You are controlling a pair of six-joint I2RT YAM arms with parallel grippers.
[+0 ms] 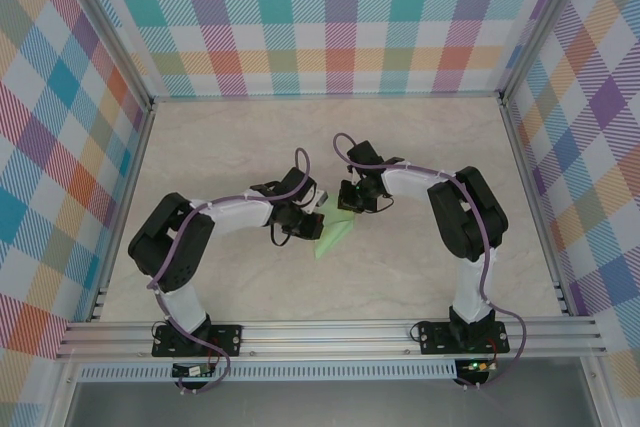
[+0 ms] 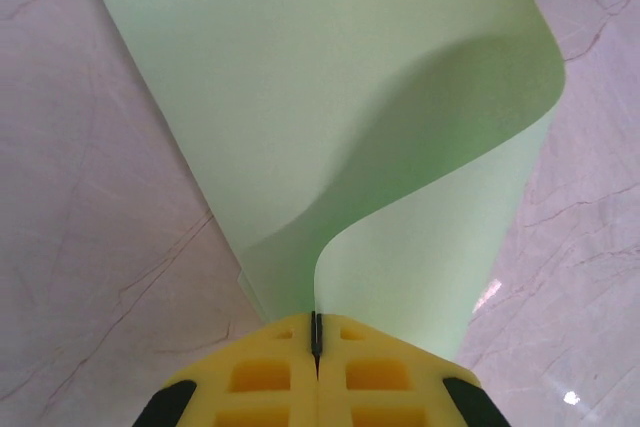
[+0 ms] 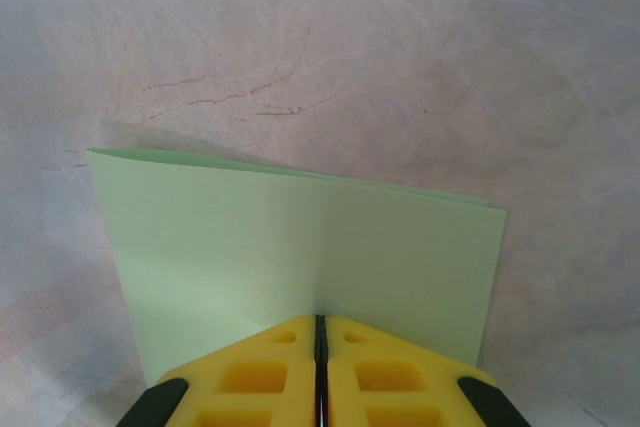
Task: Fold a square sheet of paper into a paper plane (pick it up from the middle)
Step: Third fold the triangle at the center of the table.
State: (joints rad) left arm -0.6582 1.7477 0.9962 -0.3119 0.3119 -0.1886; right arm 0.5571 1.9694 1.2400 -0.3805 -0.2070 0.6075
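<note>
While my two arms meet over the middle of the pale marbled tabletop [image 1: 230, 147], my left gripper [image 2: 316, 335] has its yellow pads [image 2: 262, 379] pressed tight together on one edge of the thin pale green square sheet of paper [image 2: 330, 97], which curls away from me in a loose S-shaped bend. My right gripper [image 3: 321, 325] is still slightly open at the other end, where the sheet looks doubled into two layers, though the second edge is barely visible. From above, the paper spans the gap between both grippers.
</note>
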